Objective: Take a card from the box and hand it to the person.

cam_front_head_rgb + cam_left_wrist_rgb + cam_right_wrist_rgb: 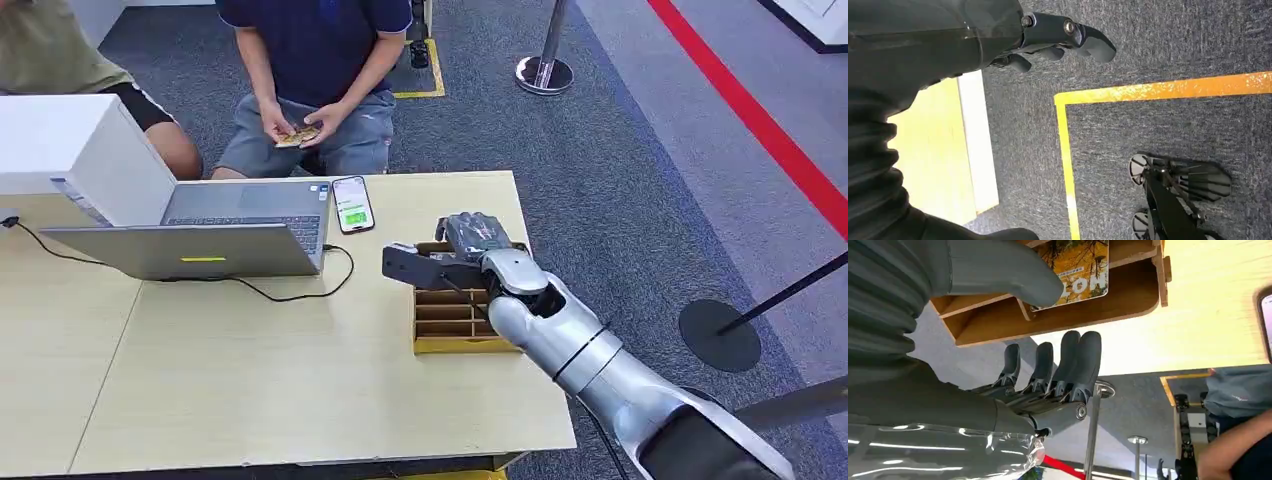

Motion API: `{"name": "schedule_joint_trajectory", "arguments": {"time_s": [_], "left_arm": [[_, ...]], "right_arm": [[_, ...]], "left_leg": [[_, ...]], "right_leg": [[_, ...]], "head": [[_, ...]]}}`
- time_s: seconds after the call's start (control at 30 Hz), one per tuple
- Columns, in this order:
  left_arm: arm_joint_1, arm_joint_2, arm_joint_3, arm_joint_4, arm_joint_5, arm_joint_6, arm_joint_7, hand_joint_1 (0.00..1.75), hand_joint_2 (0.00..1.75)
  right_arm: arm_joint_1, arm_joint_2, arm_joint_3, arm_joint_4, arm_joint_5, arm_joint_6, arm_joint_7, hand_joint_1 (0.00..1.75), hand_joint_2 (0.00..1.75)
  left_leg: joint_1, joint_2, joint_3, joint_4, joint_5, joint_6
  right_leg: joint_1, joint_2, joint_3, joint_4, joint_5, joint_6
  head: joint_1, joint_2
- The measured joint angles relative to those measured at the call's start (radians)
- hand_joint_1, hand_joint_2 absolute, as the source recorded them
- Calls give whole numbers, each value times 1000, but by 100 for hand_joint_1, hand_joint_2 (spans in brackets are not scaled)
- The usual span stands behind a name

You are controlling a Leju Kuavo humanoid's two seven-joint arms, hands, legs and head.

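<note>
A wooden box (pixel 455 330) with slotted compartments sits near the table's right edge. My right hand (pixel 455 250) hangs over its far end. In the right wrist view the thumb (pixel 1013 275) reaches inside the box (pixel 1088 315) and touches a yellow printed card (pixel 1085 265) standing at the end wall. The dark fingers (pixel 1068 360) hang outside that wall, apart from the thumb. A seated person (pixel 310 60) across the table holds several cards (pixel 298 135) in both hands. My left hand (pixel 1063 37) hangs beside the table over the carpet and holds nothing.
An open laptop (pixel 220 235) with a black cable, a phone (pixel 352 204) and a white box (pixel 70 150) occupy the table's (pixel 250 380) left and far side. Stanchion bases (pixel 545 73) (pixel 720 335) stand on the carpet to the right. A second person sits at far left.
</note>
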Motion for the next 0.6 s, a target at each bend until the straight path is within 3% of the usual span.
{"name": "schedule_joint_trajectory", "arguments": {"time_s": [0.23,0.6], "left_arm": [[0,0,0,0,0,1,0,0,175],[0,0,0,0,1,6,3,0,175]], "right_arm": [[0,6,0,10,0,-1,-3,105,175],[0,8,0,22,-2,-2,-3,106,175]], "left_leg": [[0,0,0,0,0,0],[0,0,0,0,0,0]], "right_leg": [[0,0,0,0,0,0],[0,0,0,0,0,0]], "head": [[0,0],[0,0]]}}
